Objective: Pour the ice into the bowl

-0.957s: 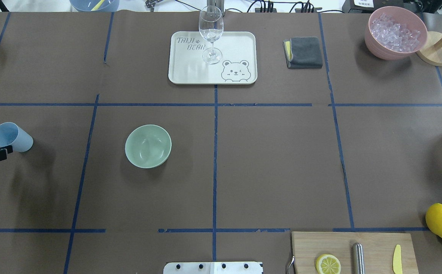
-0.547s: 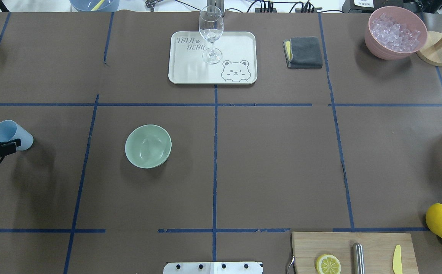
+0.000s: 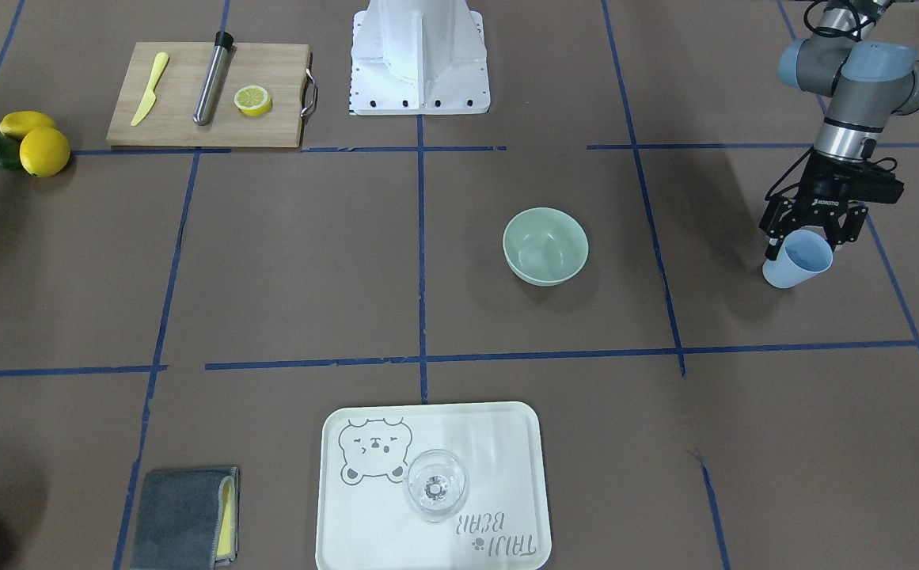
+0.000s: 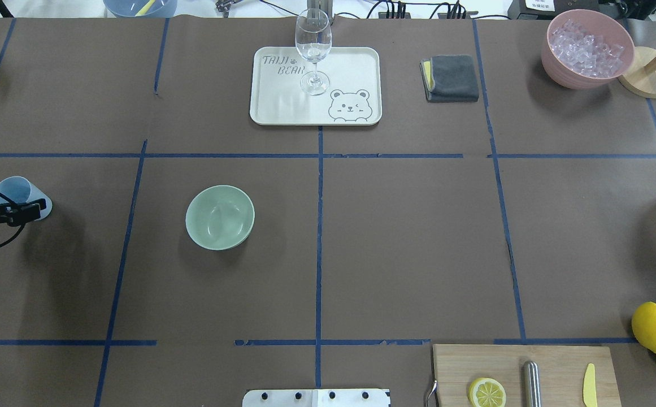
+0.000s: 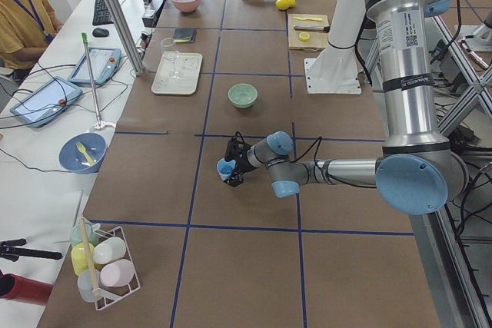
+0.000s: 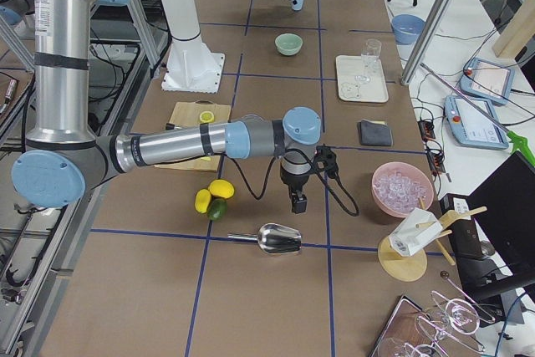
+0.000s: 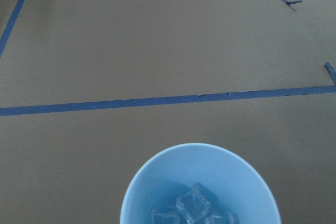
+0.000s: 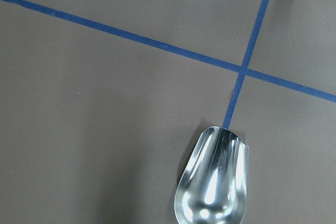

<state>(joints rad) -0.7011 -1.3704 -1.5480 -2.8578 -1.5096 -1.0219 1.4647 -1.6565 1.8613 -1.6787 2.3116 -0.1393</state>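
My left gripper [image 3: 804, 244] is open around a light blue cup [image 3: 798, 261] at the table's left edge. The gripper also shows in the overhead view [image 4: 25, 208], across the cup [image 4: 18, 190]. The left wrist view looks into the cup [image 7: 199, 182], where a few clear ice cubes [image 7: 194, 205] lie at the bottom. The mint-green bowl [image 3: 544, 245] stands empty to the cup's right in the overhead view [image 4: 220, 217], well apart from it. My right gripper [image 6: 297, 202] hangs over the table's right end; I cannot tell if it is open.
A metal scoop [image 8: 215, 182] lies below the right wrist, also seen from the right [image 6: 278, 240]. A pink container [image 4: 586, 48] of ice is back right. A tray [image 4: 356, 62] with a wine glass [image 4: 313, 51], a grey cloth [image 4: 451, 77], a cutting board [image 4: 554, 367] and lemons [image 4: 654, 327] stand around.
My left gripper has moved a little to the right and farther onto the table, around the blue cup. The bowl and the rest have not moved.
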